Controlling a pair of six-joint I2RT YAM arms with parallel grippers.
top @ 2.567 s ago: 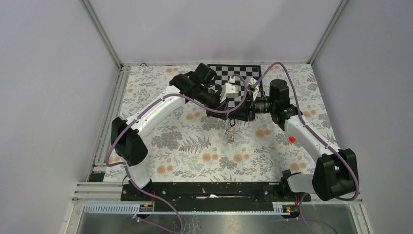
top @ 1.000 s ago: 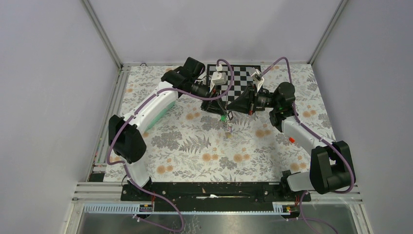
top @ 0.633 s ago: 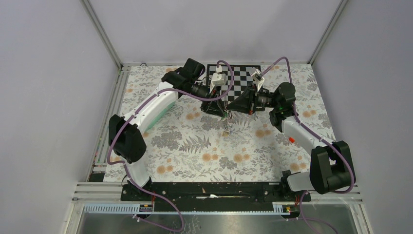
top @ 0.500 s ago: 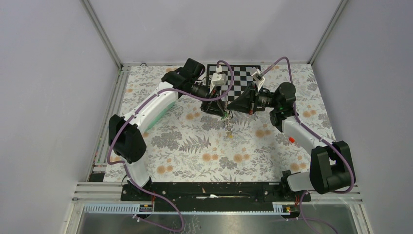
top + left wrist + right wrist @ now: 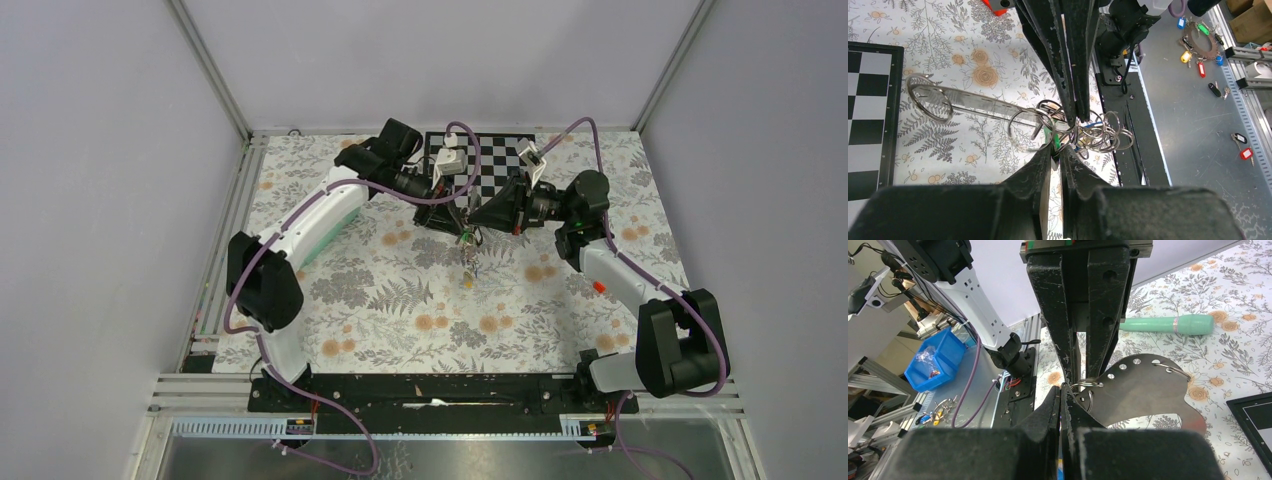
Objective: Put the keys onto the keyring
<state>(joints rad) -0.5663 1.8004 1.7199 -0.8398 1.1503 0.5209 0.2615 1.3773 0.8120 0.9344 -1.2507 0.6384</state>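
Note:
My two grippers meet tip to tip above the middle of the flowered mat. My left gripper (image 5: 458, 232) (image 5: 1055, 150) is shut on a green key (image 5: 1054, 141). My right gripper (image 5: 473, 230) (image 5: 1061, 387) is shut on a thin silvery keyring (image 5: 1083, 386). A bunch of silvery rings (image 5: 1103, 136) with blue and yellow keys (image 5: 468, 262) hangs between them. A flat dark metal plate with holes (image 5: 1143, 385) and more rings is tied into the bunch. The keys' blades are hidden in the bunch.
A black-and-white checkerboard (image 5: 482, 165) lies behind the grippers. A mint-green piece (image 5: 1168, 324) lies on the mat under the left arm. An orange-red cylinder (image 5: 600, 286) lies by the right forearm. More tagged keys (image 5: 1198, 45) lie on the metal shelf beyond the table's near edge.
Since the oldest frame both wrists have risen a little, lifting the bunch. Over the last second the grippers stay joined and the hanging keys swing slightly.

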